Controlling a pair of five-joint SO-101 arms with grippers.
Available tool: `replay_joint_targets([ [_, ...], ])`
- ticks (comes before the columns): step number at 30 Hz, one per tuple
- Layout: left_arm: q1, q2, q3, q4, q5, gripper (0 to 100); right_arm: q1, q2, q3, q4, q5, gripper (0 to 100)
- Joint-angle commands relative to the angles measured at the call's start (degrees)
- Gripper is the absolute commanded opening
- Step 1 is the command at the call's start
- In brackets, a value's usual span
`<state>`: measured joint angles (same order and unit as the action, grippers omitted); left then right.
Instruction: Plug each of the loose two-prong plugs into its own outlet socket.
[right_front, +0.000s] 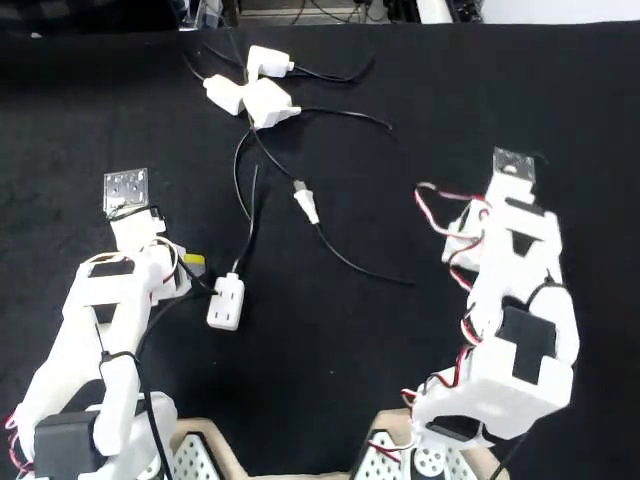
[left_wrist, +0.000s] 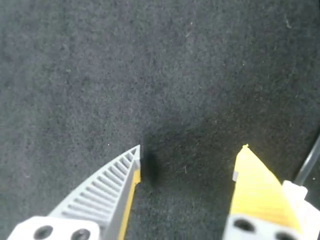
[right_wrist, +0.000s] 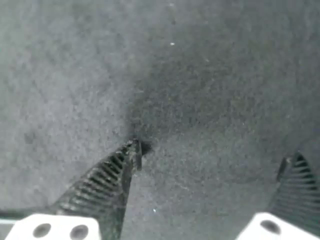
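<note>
We see the left pincer (left_wrist: 191, 147) open wide. Its grey and yellow fingers stand apart over the black tabletop (left_wrist: 150, 60) and grip nothing. The right pincer (right_wrist: 216, 151) is open too, low over the tabletop.

In the high view a white socket block (right_front: 225, 302) lies lower left of the middle, just beside the left arm (right_front: 100, 330). A small white plug (right_front: 307, 204) lies near the middle on its black cord (right_front: 350, 260). Three white blocks (right_front: 255, 88) sit bunched at the top middle. We cannot make out any writing on them.
</note>
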<state>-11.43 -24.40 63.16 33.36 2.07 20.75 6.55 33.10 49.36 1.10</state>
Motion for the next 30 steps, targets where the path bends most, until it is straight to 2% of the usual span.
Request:
replay_joint_targets([
  [1, 0.57, -0.97, -1.54, 0.62, -0.09, 30, 0.97, -2.68, 0.84, -2.55, -4.31, 42.4],
  [5, 1.1, -0.97, -2.07, 0.7, 0.44, 30, 0.62, -2.68, 0.84, -2.64, -4.48, 42.4],
  [8, 4.09, -1.14, -4.18, 1.93, -0.35, 29, 0.62, -2.68, 0.84, -2.73, -4.48, 42.4],
  [15, 13.23, 2.55, -29.58, 21.54, 2.81, 29, 0.7, -2.68, 0.84, -2.73, -4.48, 42.4],
  [18, 15.52, 12.31, -44.09, 28.92, 2.81, 30, 0.88, -2.68, 0.84, -2.73, -4.48, 42.4],
  [24, 20.26, 40.44, -74.24, 44.66, 3.78, 29, 0.88, -2.68, 0.84, -2.73, -4.4, 42.4],
  [30, 29.14, 57.32, -97.01, 53.19, 13.01, 29, 0.7, -2.68, 0.84, -2.73, -4.13, 42.4],
])
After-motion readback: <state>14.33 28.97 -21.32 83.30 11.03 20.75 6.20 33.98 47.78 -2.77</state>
